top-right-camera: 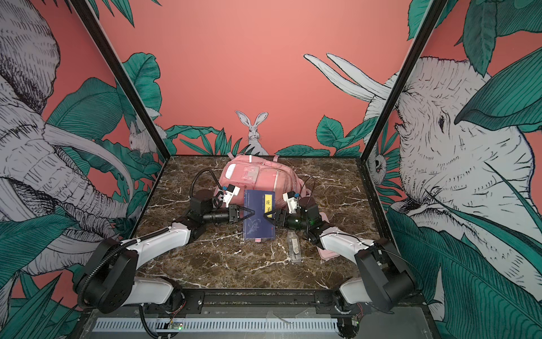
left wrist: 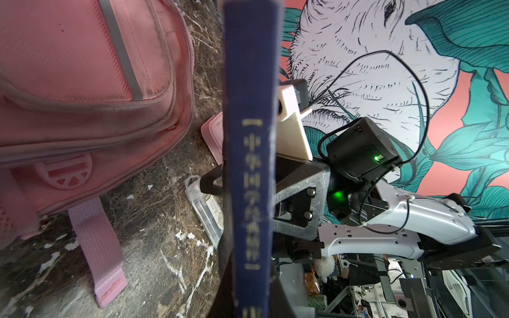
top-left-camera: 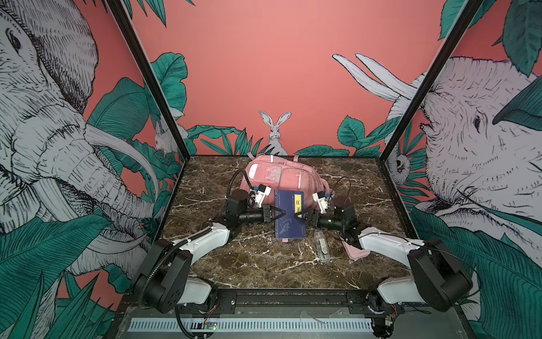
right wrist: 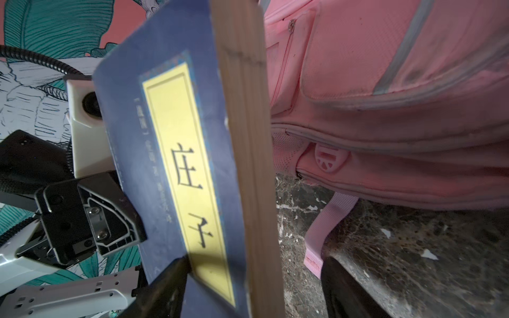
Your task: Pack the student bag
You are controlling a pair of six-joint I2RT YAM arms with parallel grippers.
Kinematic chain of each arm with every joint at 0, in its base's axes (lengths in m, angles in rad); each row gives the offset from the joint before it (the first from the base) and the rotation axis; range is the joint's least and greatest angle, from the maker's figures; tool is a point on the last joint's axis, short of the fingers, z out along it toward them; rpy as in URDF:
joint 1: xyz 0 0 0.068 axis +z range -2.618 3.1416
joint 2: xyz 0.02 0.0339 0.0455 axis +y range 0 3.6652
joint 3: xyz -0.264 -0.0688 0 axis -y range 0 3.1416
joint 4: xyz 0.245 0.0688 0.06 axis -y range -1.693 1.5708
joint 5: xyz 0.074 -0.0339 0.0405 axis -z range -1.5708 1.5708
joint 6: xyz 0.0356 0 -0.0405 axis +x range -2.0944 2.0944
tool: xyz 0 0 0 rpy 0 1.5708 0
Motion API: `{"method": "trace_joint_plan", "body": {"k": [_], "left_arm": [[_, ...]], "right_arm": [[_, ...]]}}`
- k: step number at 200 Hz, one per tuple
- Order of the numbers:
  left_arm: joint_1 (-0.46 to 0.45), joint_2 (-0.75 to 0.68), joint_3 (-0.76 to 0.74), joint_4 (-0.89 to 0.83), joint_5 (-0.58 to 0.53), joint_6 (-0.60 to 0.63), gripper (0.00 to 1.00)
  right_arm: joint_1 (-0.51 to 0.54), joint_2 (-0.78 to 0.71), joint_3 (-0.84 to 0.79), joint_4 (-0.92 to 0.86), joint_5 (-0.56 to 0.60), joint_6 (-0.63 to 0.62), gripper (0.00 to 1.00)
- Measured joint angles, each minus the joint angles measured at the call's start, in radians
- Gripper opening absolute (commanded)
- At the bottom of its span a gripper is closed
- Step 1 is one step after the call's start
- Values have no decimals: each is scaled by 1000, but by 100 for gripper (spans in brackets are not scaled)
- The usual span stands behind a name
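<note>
The student bag (top-left-camera: 278,176) (top-right-camera: 255,176) is a pink backpack lying at the back of the marble table (top-left-camera: 234,264), and both wrist views show it too (left wrist: 82,82) (right wrist: 385,110). A blue book (top-left-camera: 289,215) (top-right-camera: 258,214) with a yellow title strip hangs just in front of the bag. My left gripper (top-left-camera: 284,212) (top-right-camera: 252,212) (left wrist: 252,291) is shut on its spine (left wrist: 249,165). My right gripper (top-left-camera: 296,215) (top-right-camera: 264,215) (right wrist: 254,275) is open at the page-edge side. One finger lies by the cover (right wrist: 170,137); the other stands apart.
A clear plastic case (top-left-camera: 321,246) (top-right-camera: 294,248) (left wrist: 205,209) lies right of centre. A flat pink pencil case (top-left-camera: 356,251) (top-right-camera: 327,252) sits partly under the right arm. A pink strap (left wrist: 96,247) (right wrist: 322,234) trails from the bag onto the table. Walls close in three sides.
</note>
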Motion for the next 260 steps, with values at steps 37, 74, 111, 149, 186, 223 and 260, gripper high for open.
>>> {"method": "trace_joint_plan", "body": {"k": [37,74,111,149,186,223,260], "left_arm": [[2,2,0,3,-2,-1,0],[7,4,0,1,-3,6,0],[13,4,0,-38,-21,32,0],[13,6,0,-60,-29,44,0],[13,6,0,-63,-30,44,0],[13,7,0,-66,-35,44,0],[16,11,0,-66,-46,44,0]], "right_arm": [[0,14,-1,86,-33,47,67],[-6,-20,-2,82,-43,59,50],[-10,-72,-2,31,-40,50,35],[-9,-80,-2,19,-43,53,27],[-9,-77,-1,18,-43,64,19],[-7,-77,10,16,-43,68,13],[-4,-66,30,-3,-41,63,4]]}}
